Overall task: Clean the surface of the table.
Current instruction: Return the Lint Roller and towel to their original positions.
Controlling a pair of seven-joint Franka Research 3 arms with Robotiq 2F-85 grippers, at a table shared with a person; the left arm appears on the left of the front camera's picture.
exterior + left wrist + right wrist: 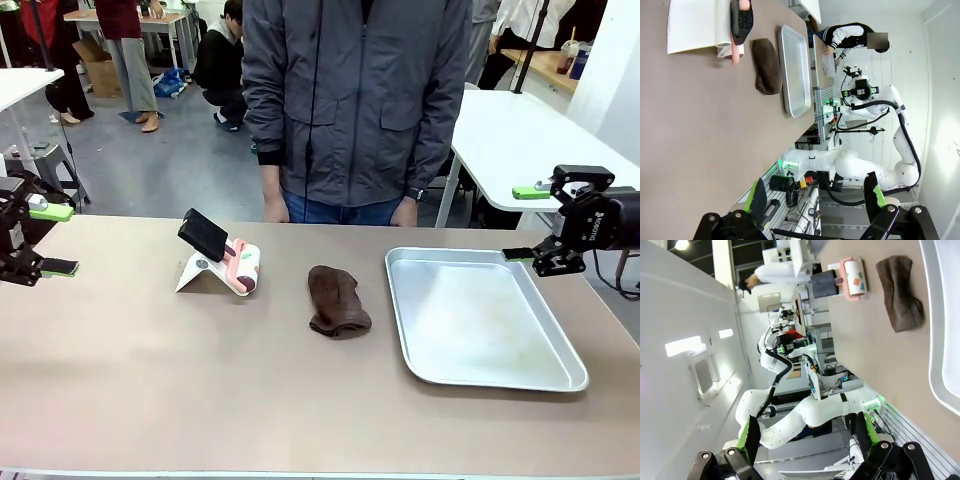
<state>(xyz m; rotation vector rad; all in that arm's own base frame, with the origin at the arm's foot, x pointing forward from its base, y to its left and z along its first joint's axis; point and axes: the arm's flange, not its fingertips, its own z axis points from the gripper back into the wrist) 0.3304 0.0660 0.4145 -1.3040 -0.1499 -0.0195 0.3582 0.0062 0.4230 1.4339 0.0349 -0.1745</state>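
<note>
The tan-brown table (150, 380) carries a crumpled brown cloth (338, 300) near its middle and a lint roller (238, 267) with a pink frame and black handle, leaning on a white stand. My left gripper (55, 240) hovers open over the table's left end, holding nothing. My right gripper (524, 223) hangs open at the right end, by the silver tray (560, 378). The left wrist view shows my left gripper (817, 200) open, with the table (690, 130), cloth (767, 65) and roller (737, 30) far ahead. The right wrist view shows my right gripper (807, 437) open, and beyond it the cloth (900, 292) and roller (855, 277).
A person in a grey jacket (355, 100) stands at the far edge, both hands hanging by the table. The tray (794, 70) lies bare on the right part of the table. A white table (520, 140) stands behind on the right.
</note>
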